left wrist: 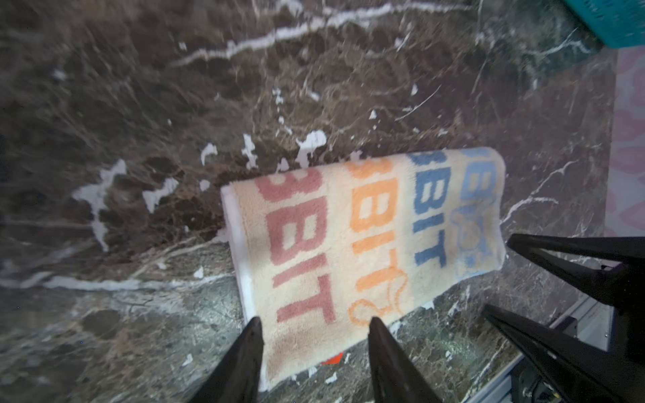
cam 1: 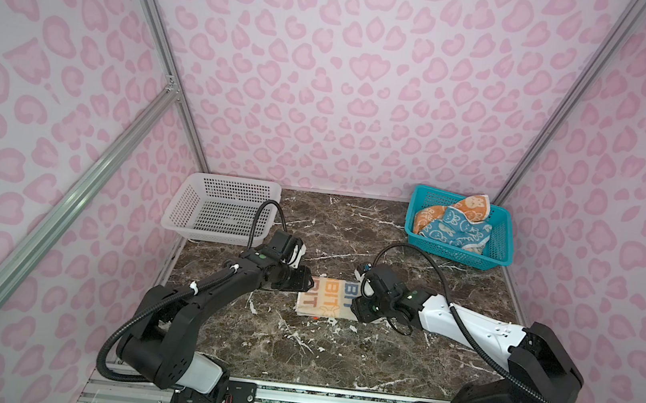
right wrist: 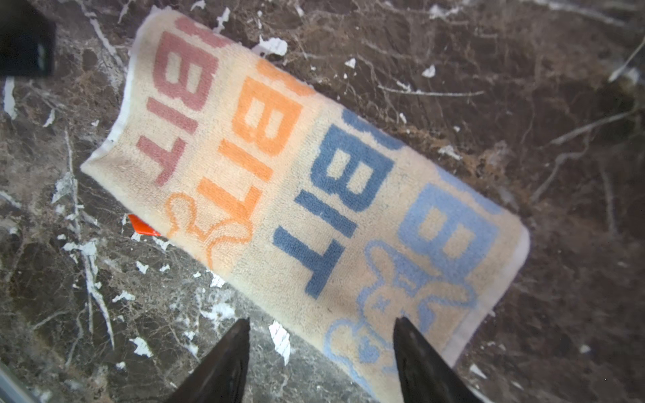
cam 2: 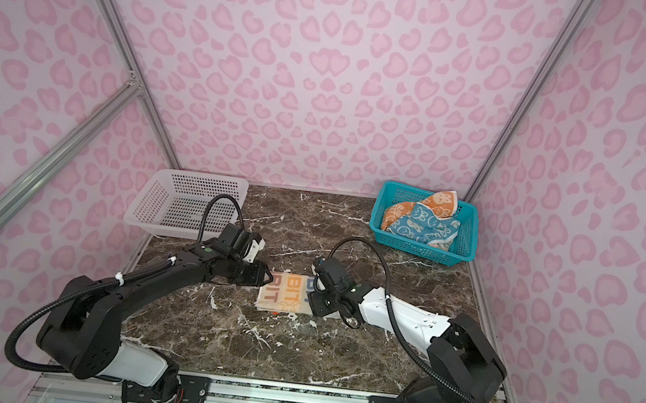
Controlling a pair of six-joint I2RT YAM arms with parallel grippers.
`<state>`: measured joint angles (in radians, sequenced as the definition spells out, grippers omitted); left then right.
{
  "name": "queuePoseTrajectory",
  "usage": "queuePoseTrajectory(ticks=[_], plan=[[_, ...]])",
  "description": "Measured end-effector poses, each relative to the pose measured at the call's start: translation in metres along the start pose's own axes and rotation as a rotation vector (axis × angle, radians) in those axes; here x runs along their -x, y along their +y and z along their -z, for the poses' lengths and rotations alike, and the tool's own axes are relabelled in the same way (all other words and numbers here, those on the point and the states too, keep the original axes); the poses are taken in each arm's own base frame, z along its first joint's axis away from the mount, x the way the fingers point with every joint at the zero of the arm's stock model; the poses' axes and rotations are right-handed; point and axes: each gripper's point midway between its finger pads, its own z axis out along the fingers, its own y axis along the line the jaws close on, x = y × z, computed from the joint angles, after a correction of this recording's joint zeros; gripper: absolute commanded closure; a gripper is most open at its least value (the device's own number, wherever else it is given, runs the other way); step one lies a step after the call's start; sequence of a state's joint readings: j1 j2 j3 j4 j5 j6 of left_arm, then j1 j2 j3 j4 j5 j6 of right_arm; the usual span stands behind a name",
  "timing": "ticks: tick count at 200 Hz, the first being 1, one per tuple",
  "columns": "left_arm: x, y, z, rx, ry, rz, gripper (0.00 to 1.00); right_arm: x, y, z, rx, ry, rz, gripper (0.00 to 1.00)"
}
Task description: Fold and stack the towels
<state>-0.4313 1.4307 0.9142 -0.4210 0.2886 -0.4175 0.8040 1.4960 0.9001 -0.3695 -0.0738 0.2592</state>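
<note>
In both top views the cream terry towel with "RABBIT" letters (cam 1: 323,301) lies folded on the dark marble desk (cam 1: 335,359), between my arms. In the left wrist view my left end effector (left wrist: 316,322) is spread and empty above one short edge: dragging there could undo the fold. In the right wrist view my right end effector (right wrist: 321,321), also wide and empty, might pinch only the top layer.

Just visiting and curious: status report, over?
Left pincer, right pincer open, empty. Cream towel folded on table. Orange towel, blue towel in teal basket. Nothing in the way.
</note>
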Motion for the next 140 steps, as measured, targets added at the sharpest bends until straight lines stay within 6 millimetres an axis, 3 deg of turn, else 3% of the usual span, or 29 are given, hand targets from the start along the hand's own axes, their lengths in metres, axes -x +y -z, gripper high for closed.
queuePoseTrajectory(ticks=[35, 64, 101, 140], plan=[[0.033, -0.011, 0.039, 0.010, -0.176, -0.024, 0.37, 0.018, 0.023, 0.004, -0.010, -0.027, 0.227, 0.33], [0.044, -0.013, 0.066, 0.006, -0.283, -0.014, 0.30, 0.020, 0.043, -0.006, 0.005, -0.015, 0.399, 0.34], [0.025, 0.016, 0.085, 0.038, -0.370, 0.089, 0.22, 0.016, 0.058, -0.025, 0.033, 0.009, 0.524, 0.35], [0.002, 0.036, 0.100, 0.047, -0.438, 0.147, 0.21, 0.018, 0.067, -0.046, 0.061, 0.035, 0.585, 0.37]])
